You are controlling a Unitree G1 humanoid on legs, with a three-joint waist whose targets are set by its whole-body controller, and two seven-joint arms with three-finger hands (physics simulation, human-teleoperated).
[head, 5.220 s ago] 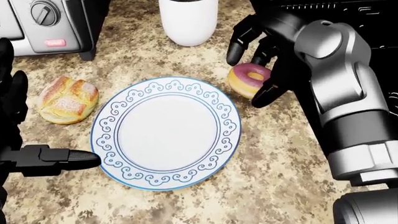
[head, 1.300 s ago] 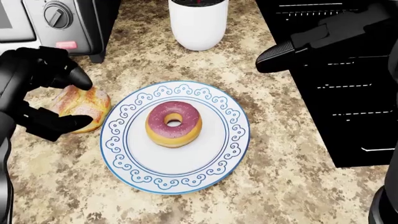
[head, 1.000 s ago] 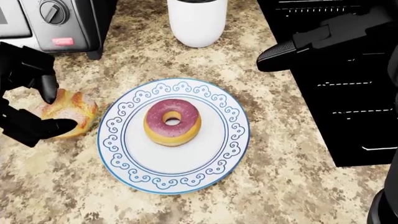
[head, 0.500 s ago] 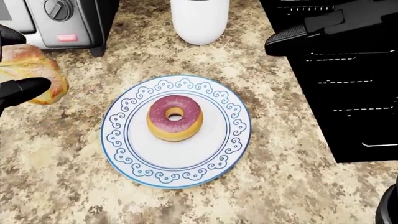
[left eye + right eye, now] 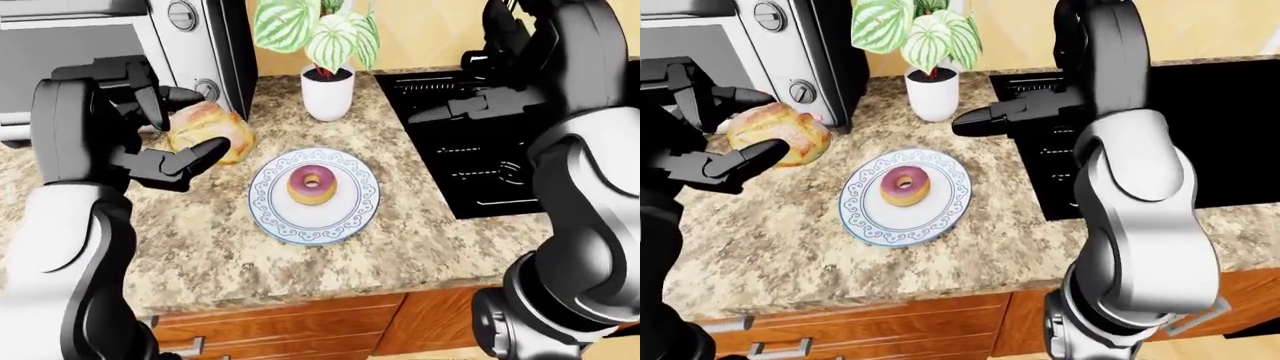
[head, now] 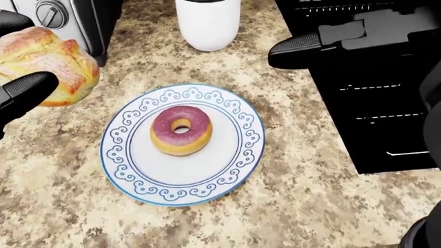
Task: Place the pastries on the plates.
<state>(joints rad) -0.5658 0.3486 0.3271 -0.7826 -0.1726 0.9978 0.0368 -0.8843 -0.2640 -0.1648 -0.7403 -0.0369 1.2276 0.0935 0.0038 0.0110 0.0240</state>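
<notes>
- Left hand (image 5: pixel 150 124): raised above the counter at the left of the left-eye view, fingers closed round the bread roll (image 6: pixel 48 64); one finger over its top, another under its lower left edge.
- Bread roll: golden, crusty, held clear of the countertop (image 6: pixel 310 206), up and to the left of the plate (image 6: pixel 241 155) in the head view, just beside the toaster oven (image 5: pixel 120 45).
- Doughnut (image 6: pixel 180 129): pink-glazed, lying flat near the centre of the plate, touched by neither hand.
- Plate: white with blue scroll border, resting on the speckled granite countertop.
- Right hand (image 5: pixel 1015 112): held high over the black cooktop (image 6: pixel 372 103), fingers extended and empty, one pointing toward the left of the right-eye view.
- Potted plant (image 5: pixel 325 45): striped leaves in a white pot, standing on the countertop above the plate in the left-eye view.
</notes>
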